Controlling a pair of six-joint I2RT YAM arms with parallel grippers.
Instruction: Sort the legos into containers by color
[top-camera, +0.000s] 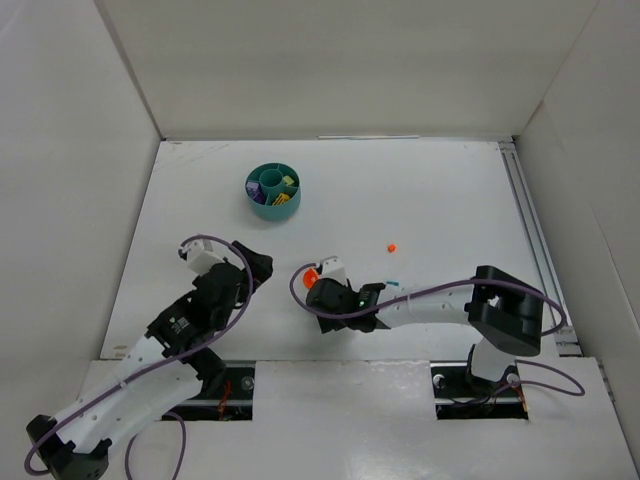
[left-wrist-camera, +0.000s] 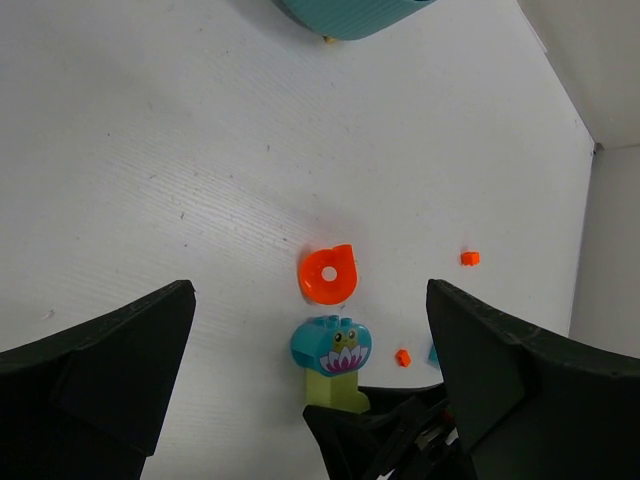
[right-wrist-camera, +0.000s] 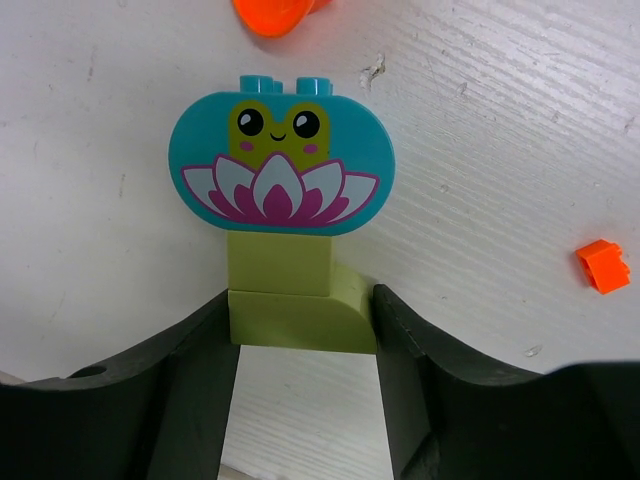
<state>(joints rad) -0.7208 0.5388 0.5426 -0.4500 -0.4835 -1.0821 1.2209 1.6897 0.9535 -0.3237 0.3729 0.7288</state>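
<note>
My right gripper (right-wrist-camera: 302, 335) is shut on the base of a lime green brick (right-wrist-camera: 290, 295), which carries a teal frog-and-lotus piece (right-wrist-camera: 282, 165), low at the table. The same pair shows in the left wrist view (left-wrist-camera: 333, 350). An orange round piece (left-wrist-camera: 327, 273) lies just beyond it. Small orange bits (left-wrist-camera: 470, 258) (left-wrist-camera: 402, 356) and a teal bit (left-wrist-camera: 434, 352) lie to the right. My left gripper (left-wrist-camera: 308, 290) is open and empty, facing these pieces. The teal bowl (top-camera: 273, 191) stands at the back left and holds purple and yellow pieces.
White walls close in the table on three sides. A rail (top-camera: 530, 240) runs along the right edge. My right arm (top-camera: 440, 300) stretches leftward across the near table. One orange bit (top-camera: 391, 246) lies alone mid-table.
</note>
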